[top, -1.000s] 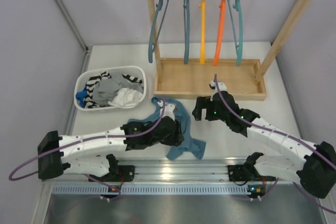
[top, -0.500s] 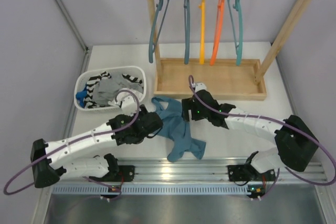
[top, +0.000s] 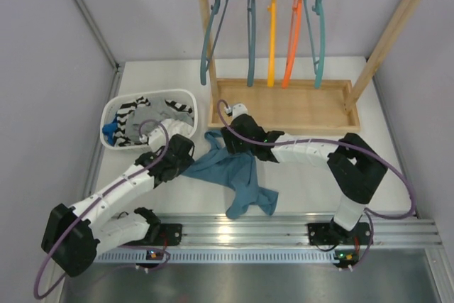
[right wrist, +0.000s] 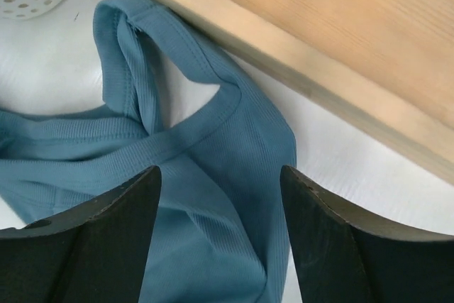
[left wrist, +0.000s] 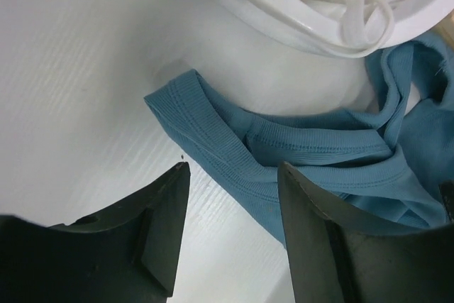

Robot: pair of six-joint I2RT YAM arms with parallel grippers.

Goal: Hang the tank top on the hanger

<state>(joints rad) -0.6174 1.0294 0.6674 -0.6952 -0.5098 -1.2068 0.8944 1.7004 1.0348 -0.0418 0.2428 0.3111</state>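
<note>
From above, the tank top (top: 230,175) lies crumpled on the table (top: 397,148), between the white basket (top: 113,115) and the wooden rack (top: 284,108). Five hangers hang on the rack's rail along the left and middle, well apart from the garment. The left arm (top: 120,189) reaches the garment's left edge and the right arm (top: 305,150) its top edge. From this height I cannot tell how either grip stands.

The left wrist view settles it for that side. The left fingers (left wrist: 159,239) are spread apart and hold nothing. A ribbed edge of the tank top lies below the gap, just beside the basket.

In the right wrist view the right fingers (right wrist: 85,239) are also spread and empty. They hover over a strap loop and the neckline, which lie close to the rack's base board.

The cloth is folded over itself under both arms. Closing here may pinch several layers together and seal the opening the hanger must enter. A shallow bite on one hem could slip, since the fabric is floppy. The left side could also catch the basket rim, and the right side the board, if either drifts.
</note>
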